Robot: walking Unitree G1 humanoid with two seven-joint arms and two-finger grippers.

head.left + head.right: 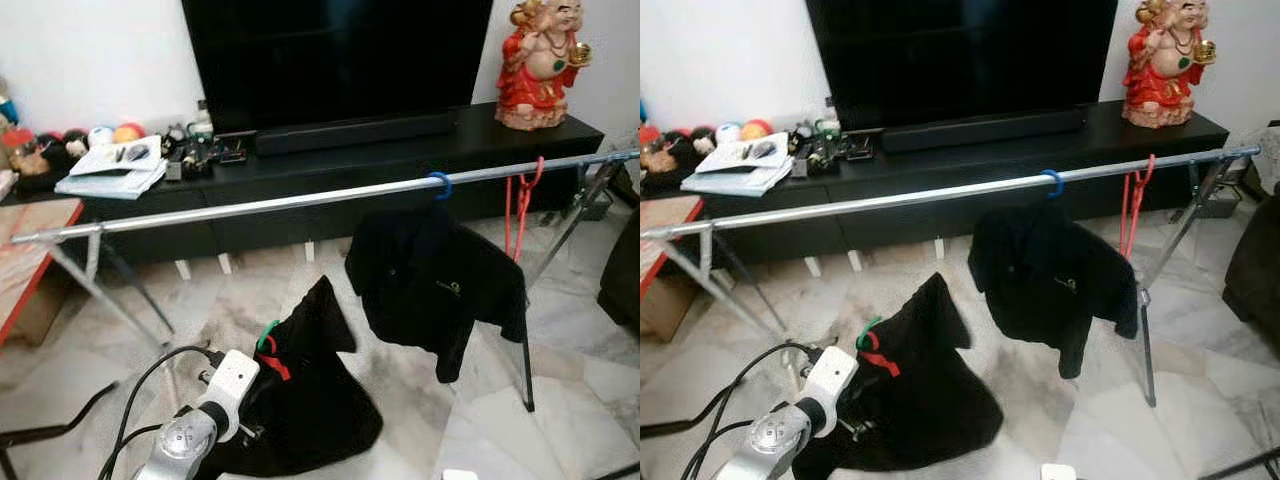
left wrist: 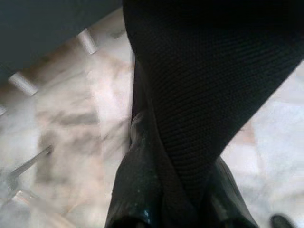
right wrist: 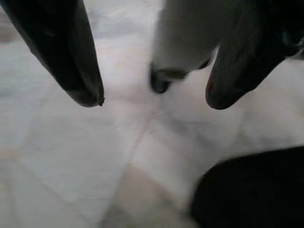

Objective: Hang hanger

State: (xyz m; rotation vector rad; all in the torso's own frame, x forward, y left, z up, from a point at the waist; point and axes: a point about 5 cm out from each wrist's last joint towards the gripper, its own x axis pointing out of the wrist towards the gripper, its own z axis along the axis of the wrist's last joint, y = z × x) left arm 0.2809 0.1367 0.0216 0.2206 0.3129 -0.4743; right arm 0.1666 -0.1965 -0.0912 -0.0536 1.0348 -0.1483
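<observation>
- The hanger, green-hooked and carrying a black garment, is hanging low above the marble floor, in front of and well below the rail.
- We are finding the left claw clamped on the garment's cloth; the right claw is hanging idle, fingers apart.
- We are judging slippage the main risk: the hold is looking to be on fabric, not the hook, so the hanger could tilt or drop while being lifted.
- The hook could also be missing the thin rail.
- We are noting open rail left of the blue-hooked shirt; the red hanger is crowding the right end.
- The rack's left leg is standing near the arm's path.
</observation>
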